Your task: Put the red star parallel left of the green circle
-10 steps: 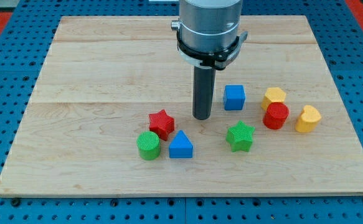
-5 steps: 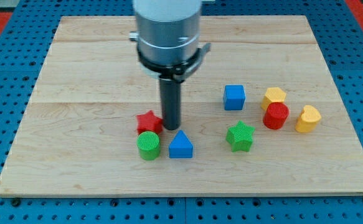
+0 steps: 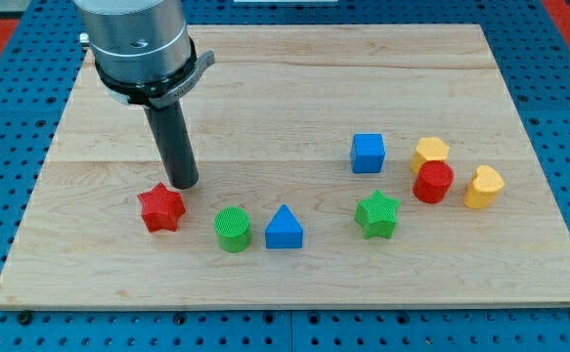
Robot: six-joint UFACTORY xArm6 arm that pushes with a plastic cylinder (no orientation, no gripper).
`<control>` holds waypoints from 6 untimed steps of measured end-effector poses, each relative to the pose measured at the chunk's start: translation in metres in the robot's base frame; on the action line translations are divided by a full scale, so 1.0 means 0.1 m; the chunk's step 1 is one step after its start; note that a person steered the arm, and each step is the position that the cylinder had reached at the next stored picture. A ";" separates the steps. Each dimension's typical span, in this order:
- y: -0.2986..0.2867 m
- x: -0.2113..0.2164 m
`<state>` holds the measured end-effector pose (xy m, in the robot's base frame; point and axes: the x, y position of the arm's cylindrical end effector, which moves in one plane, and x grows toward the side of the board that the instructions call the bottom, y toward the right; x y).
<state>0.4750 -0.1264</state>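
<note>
The red star (image 3: 161, 207) lies on the wooden board (image 3: 294, 88), toward the view's lower left. The green circle (image 3: 233, 229) sits to its right and slightly lower, with a gap between them. My tip (image 3: 185, 184) stands just above and right of the red star, touching or nearly touching its upper right point. The blue triangle (image 3: 284, 228) sits right beside the green circle on its right.
A green star (image 3: 377, 214) lies right of the blue triangle. A blue square (image 3: 368, 153) sits above it. A yellow hexagon (image 3: 429, 154), a red cylinder (image 3: 433, 182) and a yellow block (image 3: 483, 187) cluster at the view's right.
My tip has swept left across the board, pushing the red star from above the green circle to its left. The green circle and other blocks have stayed put.
</note>
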 end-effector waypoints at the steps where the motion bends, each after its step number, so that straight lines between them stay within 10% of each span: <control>1: -0.18 0.01; 6: -0.10 0.21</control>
<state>0.4957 -0.1366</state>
